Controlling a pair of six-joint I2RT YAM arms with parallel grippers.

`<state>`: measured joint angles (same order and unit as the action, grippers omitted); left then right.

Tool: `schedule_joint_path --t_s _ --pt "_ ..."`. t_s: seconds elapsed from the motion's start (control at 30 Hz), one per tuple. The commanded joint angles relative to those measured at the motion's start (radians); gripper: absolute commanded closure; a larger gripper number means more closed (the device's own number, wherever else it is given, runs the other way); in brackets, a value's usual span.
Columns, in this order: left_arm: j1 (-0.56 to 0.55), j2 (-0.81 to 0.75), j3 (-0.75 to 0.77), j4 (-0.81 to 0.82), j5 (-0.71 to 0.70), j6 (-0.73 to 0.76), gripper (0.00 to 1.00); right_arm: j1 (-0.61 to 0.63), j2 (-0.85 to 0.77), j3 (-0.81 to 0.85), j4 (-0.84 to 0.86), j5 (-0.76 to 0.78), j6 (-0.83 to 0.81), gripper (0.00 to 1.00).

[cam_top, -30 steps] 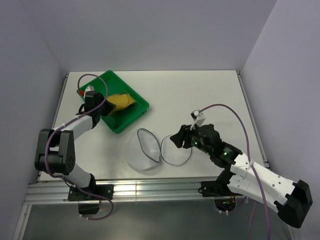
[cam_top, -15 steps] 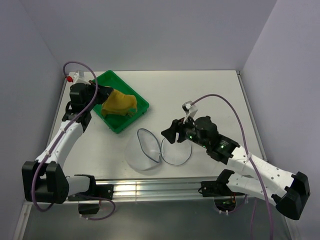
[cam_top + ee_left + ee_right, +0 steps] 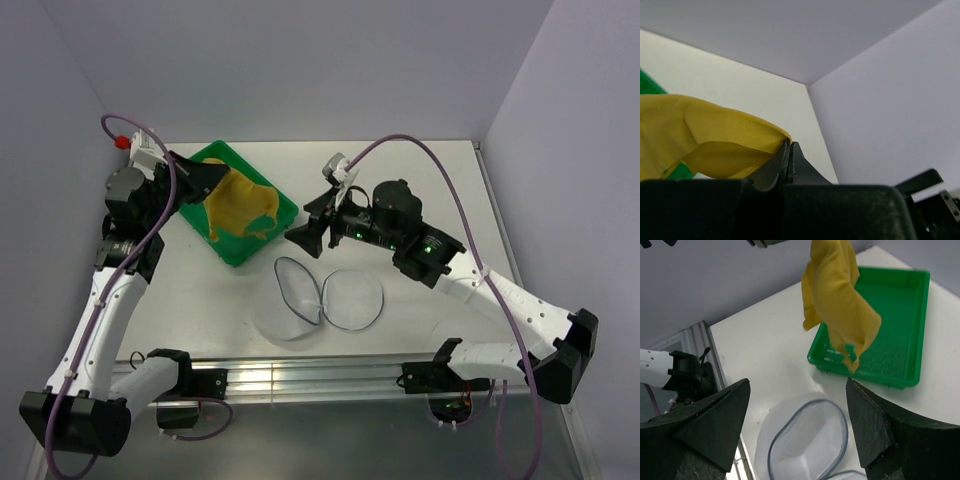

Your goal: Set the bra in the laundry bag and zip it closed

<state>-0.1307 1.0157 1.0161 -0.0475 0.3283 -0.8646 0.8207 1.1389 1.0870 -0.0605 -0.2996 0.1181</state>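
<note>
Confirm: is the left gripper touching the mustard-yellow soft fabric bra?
Touching. The left wrist view shows the left gripper shut on an edge of the bra.

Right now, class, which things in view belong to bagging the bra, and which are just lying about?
Job: mustard-yellow fabric bra, pinched in shut left gripper; round white mesh laundry bag, unzipped; open right gripper.
Lying about: green rectangular plastic tray.

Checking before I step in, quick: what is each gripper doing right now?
Left gripper: closed, fingers pinching the bra, which hangs from them.
Right gripper: open, holding nothing.
</note>
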Motion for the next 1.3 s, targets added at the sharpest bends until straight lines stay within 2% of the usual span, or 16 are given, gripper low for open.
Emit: schedule_joint_path --t_s 0.0,0.17,0.27,0.47,0.63,0.73,0.83,0.93,0.97,1.0,1.03,1.07,1.13,1.17,1.23,1.27 --pt "-0.017 -0.042 0.088 -0.014 0.129 0.036 1.0 0.012 0.025 0.125 -0.007 -0.047 -0.107 0.15" --pt "-0.053 -0.095 0.085 -0.016 0.17 0.009 1.0 0.032 0.01 0.129 0.014 -0.091 -0.107 0.12" --pt "-0.076 -0.098 0.07 0.006 0.221 -0.028 1.0 0.05 0.027 0.149 -0.005 -0.062 -0.182 0.11" --pt "-0.159 -0.104 0.029 0.038 0.268 -0.071 1.0 0.055 0.081 0.206 -0.05 -0.075 -0.207 0.11" --pt "-0.239 -0.112 -0.005 0.076 0.258 -0.097 1.0 0.066 0.087 0.157 -0.019 -0.07 -0.202 0.11" --pt "-0.267 -0.111 -0.013 0.092 0.278 -0.12 1.0 0.069 0.093 0.116 0.022 -0.033 -0.192 0.15" --pt "-0.28 -0.121 -0.014 0.078 0.272 -0.125 1.0 0.069 0.088 0.079 0.042 -0.021 -0.189 0.28" --pt "-0.28 -0.128 -0.004 0.072 0.279 -0.129 1.0 0.069 0.078 0.041 0.045 -0.003 -0.202 0.3" --pt "-0.282 -0.126 0.002 0.066 0.29 -0.129 1.0 0.069 0.076 0.034 0.041 -0.001 -0.205 0.36" --pt "-0.282 -0.123 0.006 0.061 0.293 -0.126 1.0 0.069 0.074 0.031 0.037 0.001 -0.202 0.47" --pt "-0.28 -0.12 0.012 0.054 0.295 -0.122 1.0 0.069 0.061 0.028 0.047 0.01 -0.189 0.69" --pt "-0.282 -0.117 0.016 0.01 0.287 -0.096 0.99 0.069 0.05 0.021 0.05 0.011 -0.183 0.79" --pt "-0.282 -0.111 0.047 -0.052 0.267 -0.053 0.89 0.069 0.006 0.011 0.054 0.005 -0.152 0.96" --pt "-0.282 -0.114 0.053 -0.077 0.241 -0.012 0.65 0.069 -0.01 0.005 0.054 0.002 -0.14 0.97" --pt "-0.282 -0.129 0.082 -0.155 0.194 0.044 0.38 0.069 -0.054 0.011 0.013 -0.006 -0.082 0.98" --pt "-0.282 -0.141 0.091 -0.184 0.16 0.099 0.21 0.067 -0.067 0.022 -0.007 -0.012 -0.065 0.98"
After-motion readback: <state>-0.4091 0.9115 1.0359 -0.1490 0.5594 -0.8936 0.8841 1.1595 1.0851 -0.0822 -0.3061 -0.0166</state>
